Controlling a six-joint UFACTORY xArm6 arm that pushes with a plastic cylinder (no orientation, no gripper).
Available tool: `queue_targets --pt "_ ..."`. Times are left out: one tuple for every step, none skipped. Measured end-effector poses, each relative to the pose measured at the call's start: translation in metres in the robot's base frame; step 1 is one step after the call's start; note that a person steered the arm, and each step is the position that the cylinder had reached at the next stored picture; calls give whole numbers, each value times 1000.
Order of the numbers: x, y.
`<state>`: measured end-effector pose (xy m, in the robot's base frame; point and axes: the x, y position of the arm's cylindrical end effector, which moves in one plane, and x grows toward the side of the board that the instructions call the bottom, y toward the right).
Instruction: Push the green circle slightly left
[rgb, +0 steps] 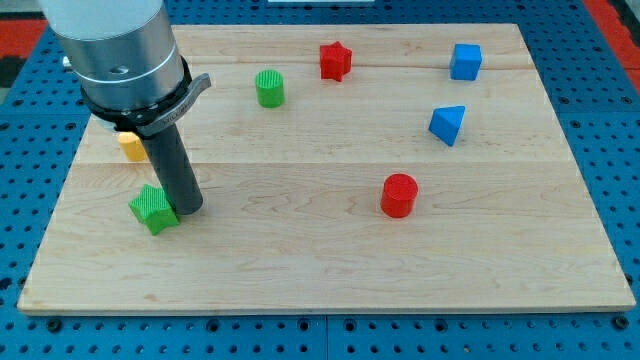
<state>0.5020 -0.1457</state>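
Observation:
The green circle (269, 88) is a short green cylinder standing near the view's top, left of centre. My tip (189, 209) is at the view's left, well below and left of the green circle. It touches the right side of a green star-shaped block (153, 208). The rod rises from the tip to the large grey arm body at the view's top left.
A yellow block (130, 146) sits partly hidden behind the rod at the left. A red star (335, 61), a blue cube (465, 62), a blue triangle (447, 124) and a red cylinder (398, 194) lie on the wooden board (320, 260).

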Motion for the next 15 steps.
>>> queue_targets --pt "0 3" --pt "-1 35" --pt "-17 74" --pt "-31 94" --pt "-45 124" --pt "-45 128" --pt "-45 128" --pt "-46 130" --pt "-47 155" --pt "-68 180" --pt "-99 189" --pt "-132 151" --pt "-167 151" --pt "-183 152" --pt "-188 152"
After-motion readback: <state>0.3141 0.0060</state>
